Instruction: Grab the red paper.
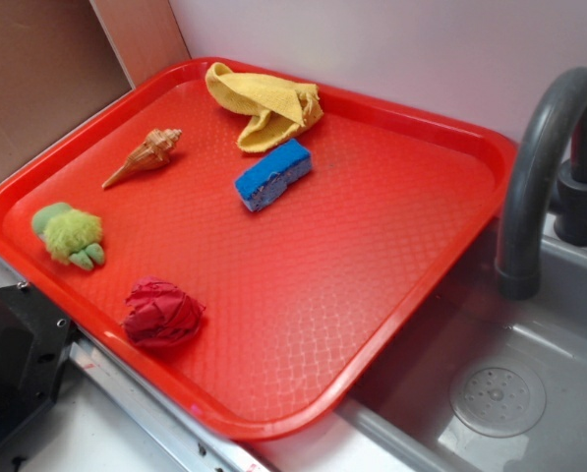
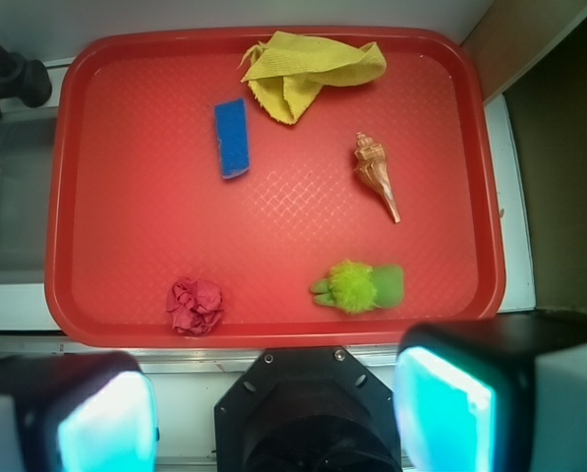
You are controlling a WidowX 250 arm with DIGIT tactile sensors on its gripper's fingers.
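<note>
Spread wide apart, the end effector (image 2: 273,413) shows only in the wrist view, its two glowing cyan-lit fingers (image 2: 106,423) at the bottom corners of that picture, with nothing between them and the black robot base mount in the gap. It hangs high above the near edge of the tray, well apart from everything on it.

The crumpled dark crimson ball of creased paper (image 2: 195,305) lies on the large bright red plastic tray (image 2: 126,59) with a textured floor. In the wrist view it sits toward 7 o'clock of the tray, close to the near rim; in the exterior view (image 1: 162,314) it is at about 7 o'clock too, near the front rim.

From the paper ball in the wrist view, the fuzzy green plush toy (image 2: 360,286) lies at 3 o'clock, well apart. The blue rectangular sponge (image 2: 232,139) is at about 12 o'clock, farther up the tray. A tan spiral seashell (image 2: 376,175) lies toward 2 o'clock, pointed tip down. Beyond the sponge, a rumpled yellow cloth (image 2: 308,71) rests against the far rim.

Beside the tray, a grey sink basin (image 1: 509,393) with a round drain sits under a dark grey curved faucet (image 1: 539,157).
</note>
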